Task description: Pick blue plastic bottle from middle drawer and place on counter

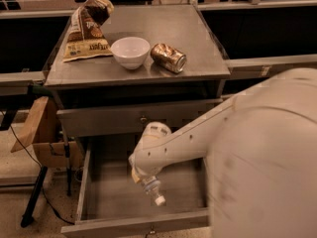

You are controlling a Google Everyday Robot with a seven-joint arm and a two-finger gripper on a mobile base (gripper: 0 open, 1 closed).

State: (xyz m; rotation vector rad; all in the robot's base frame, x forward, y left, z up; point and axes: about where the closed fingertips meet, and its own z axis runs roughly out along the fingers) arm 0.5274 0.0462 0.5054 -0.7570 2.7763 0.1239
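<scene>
1. The middle drawer (113,198) stands pulled out in the lower centre of the frame. It is a grey metal tray with a plain flat floor. Held above it is the blue plastic bottle (153,190).
2. The bottle is at the end of the arm (198,138) over the middle of the drawer. It is tilted, with its white cap pointing down and to the right. Only its neck, cap and a little of its clear body show.
3. The tool (144,179) is above the open drawer, closed around the bottle's body and largely hidden behind the cream wrist.
4. A white bowl (130,52) stands upright on the surface (168,26) in the upper centre. Nothing shows in it.
5. A crushed brown-gold can (169,57) lies on its side just right of the bowl. No print on it can be read.
6. A crumpled snack bag (87,29) lies at the upper left of the surface, close to the bowl. Dark lettering shows on its pale lower band, but it cannot be read.
7. The upper drawer (114,121) is shut beneath the surface.
8. A cardboard box (43,137) sits at the left edge of the frame, beside the cabinet.
</scene>
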